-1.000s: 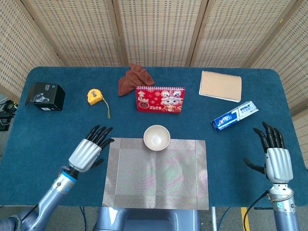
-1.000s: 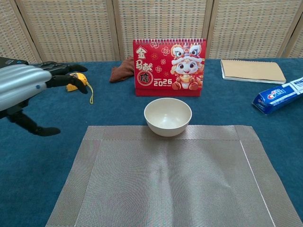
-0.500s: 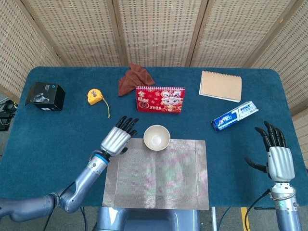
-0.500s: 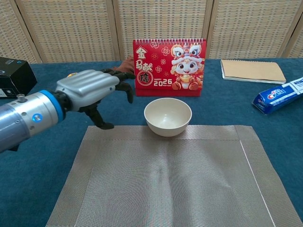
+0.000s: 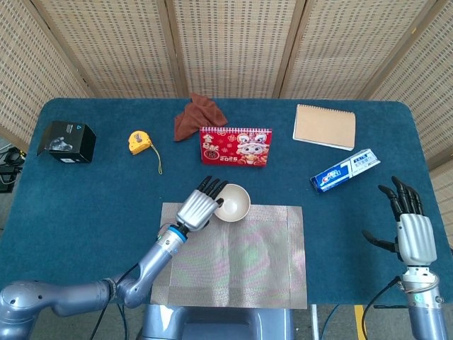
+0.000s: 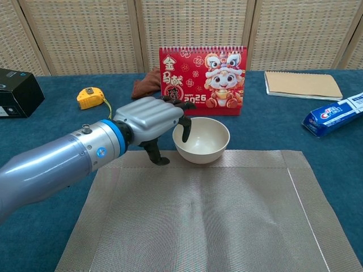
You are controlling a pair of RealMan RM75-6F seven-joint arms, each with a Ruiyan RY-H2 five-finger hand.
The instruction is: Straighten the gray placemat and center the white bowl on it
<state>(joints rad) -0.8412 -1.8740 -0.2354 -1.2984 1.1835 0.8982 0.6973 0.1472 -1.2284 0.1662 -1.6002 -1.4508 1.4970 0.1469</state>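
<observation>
The left hand [image 6: 148, 117] reaches over the rim of the white bowl [image 6: 201, 139], fingers [image 6: 185, 131] hooked loosely at its near-left edge, not clearly pinching it. The bowl sits on the far edge of the gray placemat [image 6: 204, 215], off-center. A shallow hook could tip the bowl or drag the mat askew. Only the head view shows the right hand [image 5: 413, 237], fingers spread, held above the bench [image 5: 85, 198].

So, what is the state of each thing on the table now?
Bowl: upright, empty, on the mat's far edge.
Mat: flat, roughly square to the table.
Left hand: fingers over the bowl's rim.
Right hand: open, holds nothing.
Notebook: closed.
Calendar: standing.
Cloth: crumpled.
</observation>
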